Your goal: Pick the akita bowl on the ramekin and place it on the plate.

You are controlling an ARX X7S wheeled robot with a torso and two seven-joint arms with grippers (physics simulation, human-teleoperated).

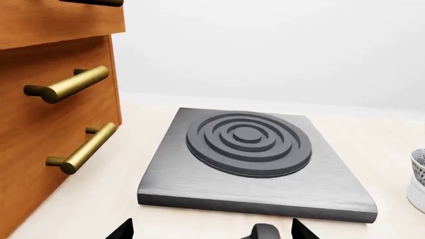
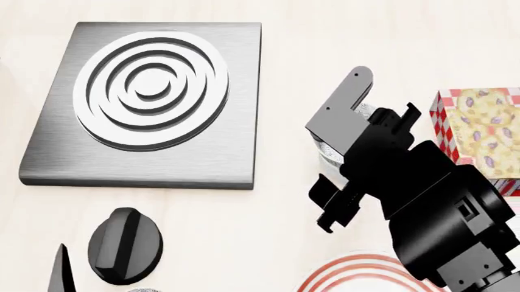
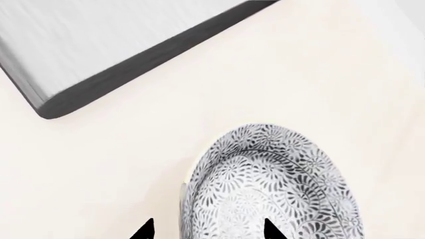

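The akita bowl, white with a fine grey-black pattern, fills the lower part of the right wrist view. My right gripper is open and straddles the bowl's near wall, one fingertip outside the rim and one over the inside, with a gap to the rim. In the left wrist view the bowl sits on the white ramekin. In the head view my right arm covers most of the bowl. The red-ringed plate shows at the bottom edge. My left gripper is open and empty.
A dark grey burner slab with raised rings lies left of the bowl. A black knob sits in front of it. A red-checked box stands to the right. Wooden drawers with brass handles flank the slab.
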